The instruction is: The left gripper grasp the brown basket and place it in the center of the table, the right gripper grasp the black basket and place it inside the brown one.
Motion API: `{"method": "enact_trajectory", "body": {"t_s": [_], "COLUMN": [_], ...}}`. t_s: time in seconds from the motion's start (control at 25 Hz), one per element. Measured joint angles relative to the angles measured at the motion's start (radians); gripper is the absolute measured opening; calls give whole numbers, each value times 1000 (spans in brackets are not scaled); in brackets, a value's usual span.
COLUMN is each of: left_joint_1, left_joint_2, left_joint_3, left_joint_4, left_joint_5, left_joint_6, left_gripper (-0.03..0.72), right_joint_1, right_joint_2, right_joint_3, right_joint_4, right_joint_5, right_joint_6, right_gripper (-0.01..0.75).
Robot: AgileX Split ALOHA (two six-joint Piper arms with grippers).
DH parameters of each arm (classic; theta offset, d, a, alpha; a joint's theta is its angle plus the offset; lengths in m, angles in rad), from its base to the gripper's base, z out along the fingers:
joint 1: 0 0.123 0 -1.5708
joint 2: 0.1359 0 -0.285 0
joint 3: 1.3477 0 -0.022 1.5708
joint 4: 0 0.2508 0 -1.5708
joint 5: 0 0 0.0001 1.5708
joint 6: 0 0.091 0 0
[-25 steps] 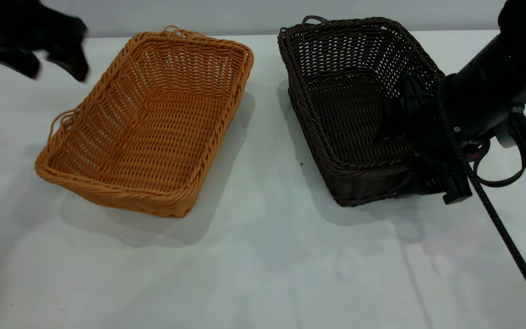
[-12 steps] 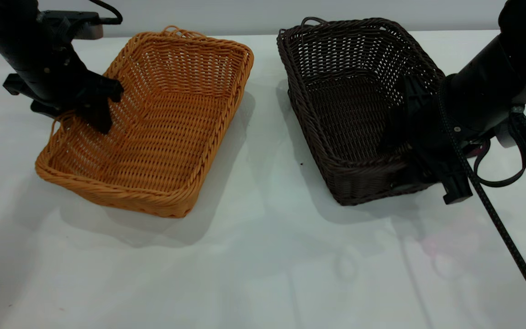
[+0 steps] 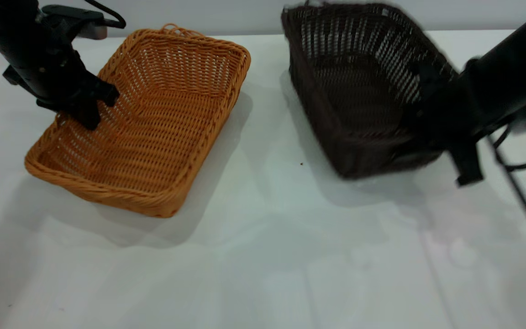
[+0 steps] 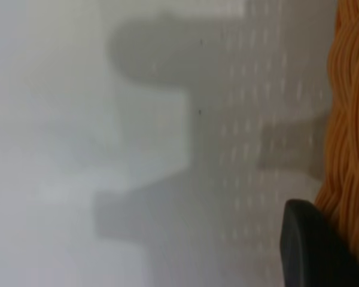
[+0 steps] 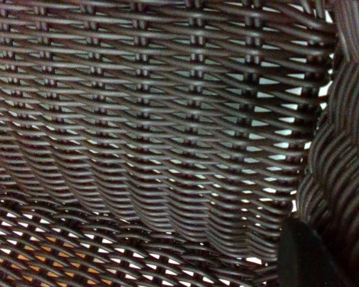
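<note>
**Wicker baskets gripped at their outer walls, one of them off the worktop**

Wicker in two colours sits toward the far edge of the white worktop [image 3: 254, 256]. The brown basket [image 3: 153, 123], orange-tan and shallow, lies on the far-left part of the worktop, angled so one short end points at the far edge. The left tool [image 3: 85, 107] straddles its long wall on the side nearest the left edge, one finger dipping inside and the other outside; the left wrist view shows a dark fingertip [image 4: 314, 248] against the braided rim [image 4: 347, 119]. It looks clamped on that wall, which suits dragging or lifting the basket toward the centre, a step not yet done.

The black basket [image 3: 359, 91] is at the far-right part of the worktop, tilted and raised, with its shadow spread on the surface below. The right tool [image 3: 445, 137] pinches the wall at the corner nearest the right edge; the right wrist view shows a fingertip [image 5: 305, 254] against the dark weave [image 5: 155, 119]. Holding by a corner leaves the basket hanging tilted, so I judge it may swing.

Both baskets are empty. They are well apart, with bare worktop between them.
</note>
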Motion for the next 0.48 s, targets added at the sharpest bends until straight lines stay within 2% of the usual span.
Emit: {"method": "enact_trajectory", "body": {"t_s": [0.12, 0.24, 0.36, 0.48], "left_joint_1": [-14, -58, -135, -231], "left_joint_2": [0, 0, 0, 8], "left_joint_3": [0, 0, 0, -6], "left_joint_4": [29, 51, 68, 108], "left_joint_5": [-62, -159, -238, -283], "left_joint_6": [117, 277, 441, 610], "left_gripper": [93, 92, 92, 92], "right_joint_1": [-107, -203, -269, -307], "right_joint_2": [-31, -37, -37, -37], "right_joint_3": [-43, -124, -228, -353], "right_joint_4": [-89, -266, -482, -668], "right_joint_5": [131, 317, 467, 572], "right_joint_6": [-106, -102, -41, 26], "right_gripper": [90, 90, 90, 90]}}
